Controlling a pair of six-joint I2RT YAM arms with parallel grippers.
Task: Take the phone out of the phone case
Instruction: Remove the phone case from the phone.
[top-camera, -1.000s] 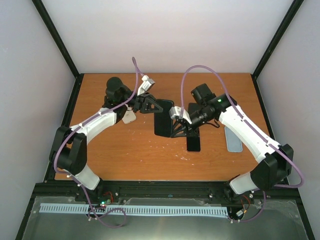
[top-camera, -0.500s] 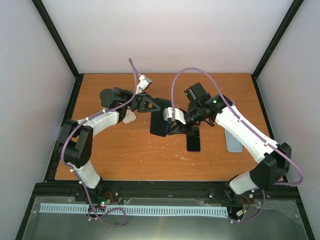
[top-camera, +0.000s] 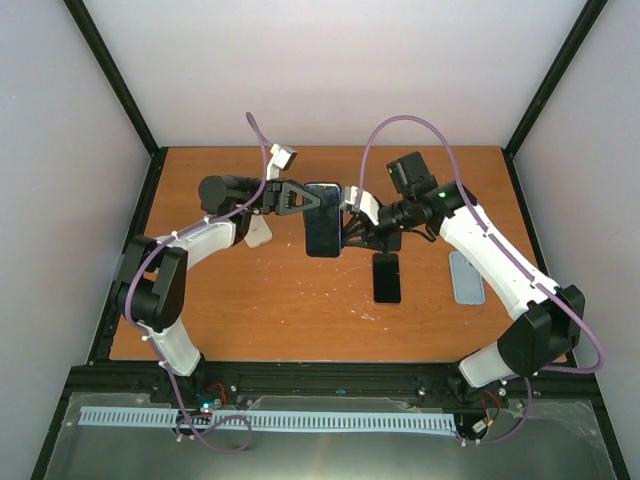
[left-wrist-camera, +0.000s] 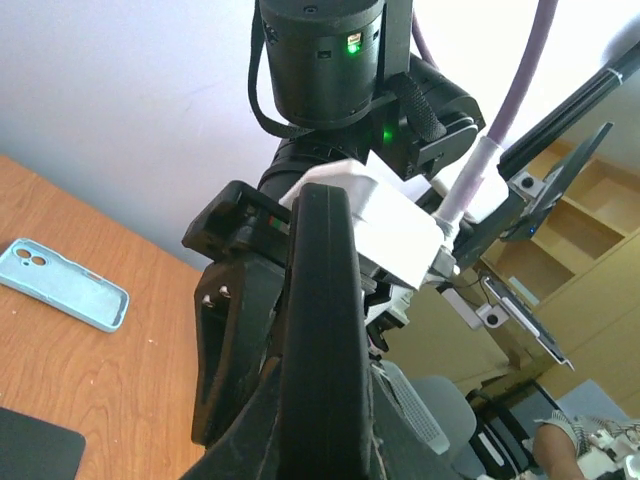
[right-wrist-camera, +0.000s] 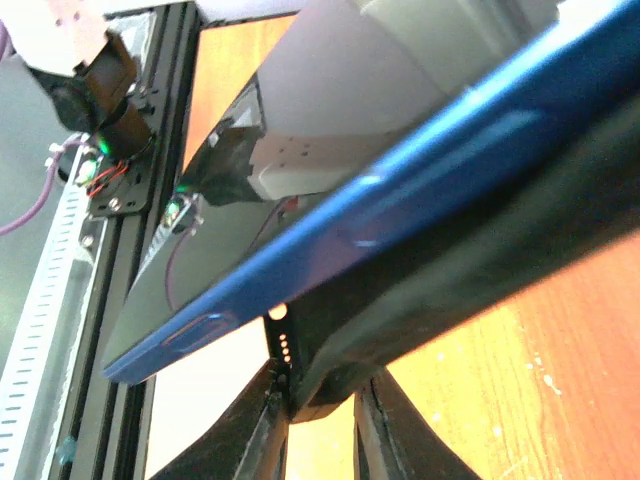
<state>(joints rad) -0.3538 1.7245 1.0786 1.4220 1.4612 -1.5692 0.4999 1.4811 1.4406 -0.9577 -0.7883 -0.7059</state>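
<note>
The left gripper (top-camera: 300, 198) is clamped shut on the left long edge of the phone case (right-wrist-camera: 450, 290). In the left wrist view the black rim runs straight up between its fingers. From the other side, the right gripper (top-camera: 350, 222) has its fingers (right-wrist-camera: 248, 435) part open at the case's right rim. Just above that black lip the blue edge of the phone (right-wrist-camera: 330, 215) shows its side buttons, seemingly riding a little proud of the case (how far it has come free I cannot tell).

The left arm alone holds the cased phone in the air over the far middle of the table (top-camera: 250, 300), its broad dark face toward the overhead camera.

The phone looks like a stiff, glassy slab, dense for its size and slick on its faces, so a drop would be costly. The case is probably a thin shell that flexes and springs back. I judge the best hold is one gripper on the case's rim near a corner, peeling the lip away. The other would take the bared metal edges of the phone, not its glass.

Just near and right of the grippers a dark slab (top-camera: 386, 277) lies flat. A light blue case (top-camera: 466, 277) lies further right, well apart.
</note>
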